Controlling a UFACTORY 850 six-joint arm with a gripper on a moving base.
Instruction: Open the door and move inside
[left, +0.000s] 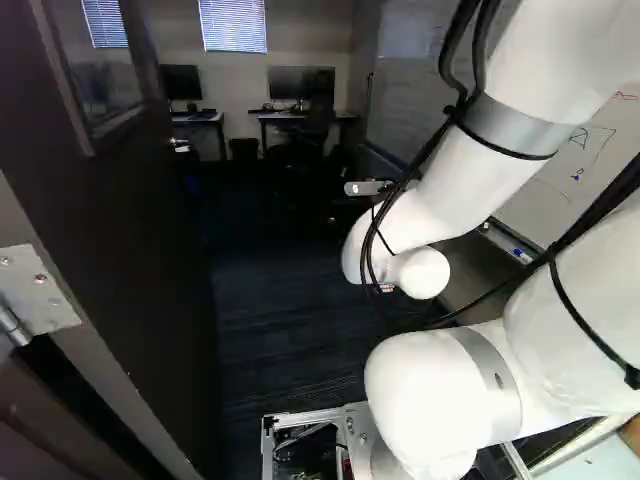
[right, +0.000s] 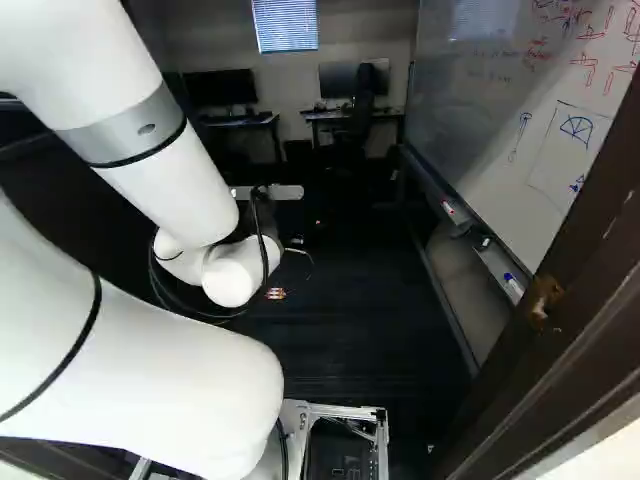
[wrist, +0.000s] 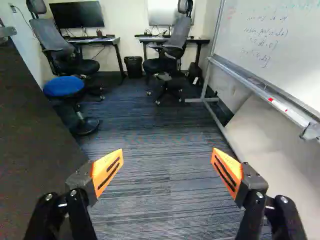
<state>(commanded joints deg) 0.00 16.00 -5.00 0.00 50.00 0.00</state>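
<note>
Just left of the pincer (wrist: 168, 157) stands the door (wrist: 30, 145), swung open! Pincer spread wide, gripping nothing, so going inside looks like the step: next, roll straight ahead over the floor (wrist: 155, 127), clear of the whiteboard (wrist: 280, 50).

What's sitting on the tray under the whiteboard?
The tray holds a blue-and-white marker, a small dark thing and something red and white. In the right base view, the door frame seems to cover its near end, so I can't tell what's there.
</note>
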